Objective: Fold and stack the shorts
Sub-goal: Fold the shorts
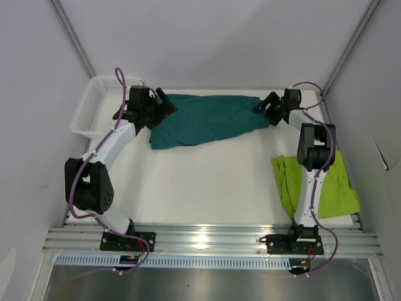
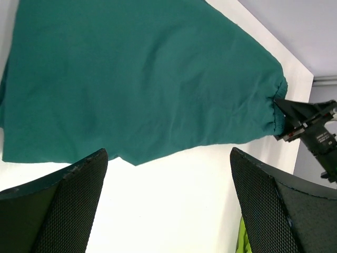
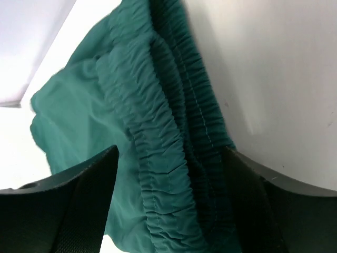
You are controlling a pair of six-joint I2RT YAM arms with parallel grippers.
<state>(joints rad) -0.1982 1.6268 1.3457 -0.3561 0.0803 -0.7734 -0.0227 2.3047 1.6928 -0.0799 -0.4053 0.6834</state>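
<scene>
early on: teal shorts (image 1: 200, 119) lie unfolded on the counter (image 1: 207, 182), lime shorts (image 1: 344, 191) well apart and unstacked; left hand (image 2: 168, 155) released, right hand (image 3: 169, 150) spread loosely around the waistband (image 3: 158, 105).

Overhead from behind, wrist views close, seemingly low, all sharing teal shorts (image 1: 200, 119)

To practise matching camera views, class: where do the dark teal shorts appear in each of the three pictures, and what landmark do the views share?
Top external: dark teal shorts lie across the far side of the table.
Left wrist: they fill the upper half.
Right wrist: their gathered waistband runs down the middle.
Shared landmark: the right gripper at the waistband end, seen in all three.
</scene>
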